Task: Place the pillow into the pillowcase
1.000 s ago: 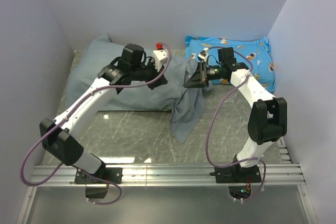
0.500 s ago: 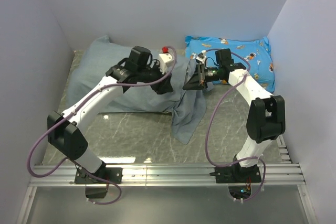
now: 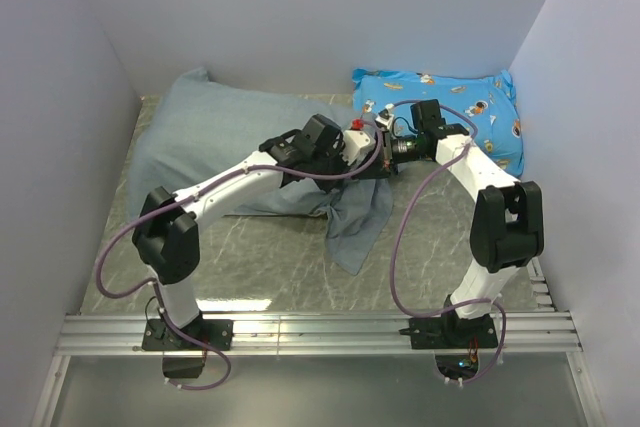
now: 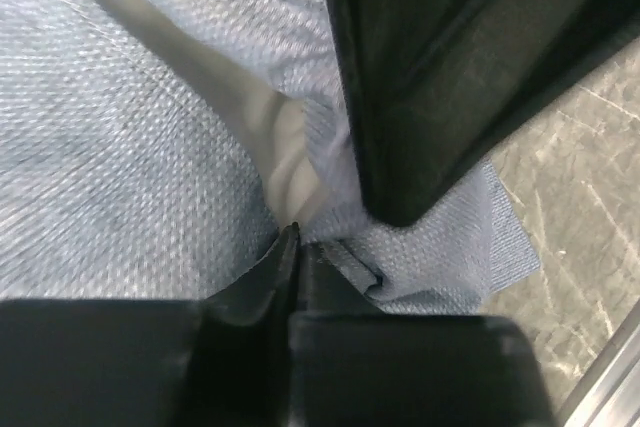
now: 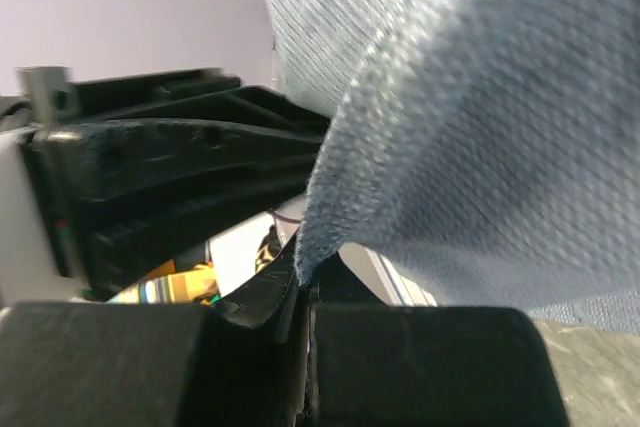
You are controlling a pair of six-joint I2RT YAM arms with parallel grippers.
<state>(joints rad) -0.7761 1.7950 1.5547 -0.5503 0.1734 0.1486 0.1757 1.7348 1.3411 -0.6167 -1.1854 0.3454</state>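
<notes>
The grey-blue pillowcase (image 3: 220, 142) lies bulging across the back left of the table, its limp open end (image 3: 360, 222) drooping toward the middle. The white pillow is hidden; only a pale cream fold (image 4: 285, 152) shows in the left wrist view, and I cannot tell what it is. My left gripper (image 3: 338, 182) is shut (image 4: 295, 232) on a fold of the pillowcase (image 4: 120, 147) at its open end. My right gripper (image 3: 380, 152) is right beside it, shut (image 5: 303, 282) on the hem of the pillowcase (image 5: 480, 97), which it holds up. The two grippers almost touch.
A bright blue cartoon-print cushion (image 3: 460, 107) lies at the back right corner behind the right arm. Walls close in the table (image 3: 250, 247) on the left, back and right. A metal rail (image 3: 320, 327) runs along the near edge.
My left arm has swung right across the pillowcase until its gripper sits against the right gripper. The right gripper has stayed in place holding the hem.
</notes>
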